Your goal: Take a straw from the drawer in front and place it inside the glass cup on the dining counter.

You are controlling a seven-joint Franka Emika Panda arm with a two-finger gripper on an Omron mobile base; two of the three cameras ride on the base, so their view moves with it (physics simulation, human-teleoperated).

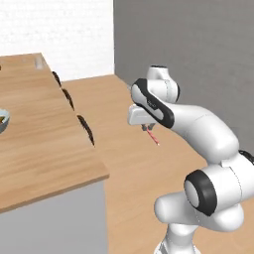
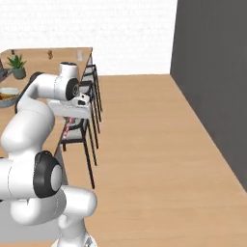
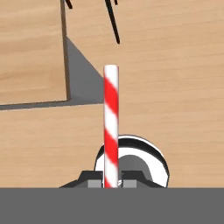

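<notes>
My gripper (image 3: 111,182) is shut on the straw (image 3: 111,122), a thin red-and-white striped stick that points straight out from between the fingertips. In the left base view the gripper (image 1: 147,127) hangs over the wood floor, to the right of the dining counter (image 1: 44,149), with the straw (image 1: 155,139) slanting down from it. The glass cup (image 1: 39,62) stands at the far end of the counter, well away from the gripper. From the right base view, the gripper (image 2: 72,118) is beside the chairs and the cup (image 2: 80,55) is far behind. The drawer is out of view.
Black-framed chairs (image 2: 89,103) line the counter's near edge, close to the gripper. A bowl (image 1: 2,121) and a potted plant (image 2: 18,65) sit on the counter. A dark grey wall (image 1: 198,49) closes the right side. Open wood floor (image 2: 159,154) spreads to the right.
</notes>
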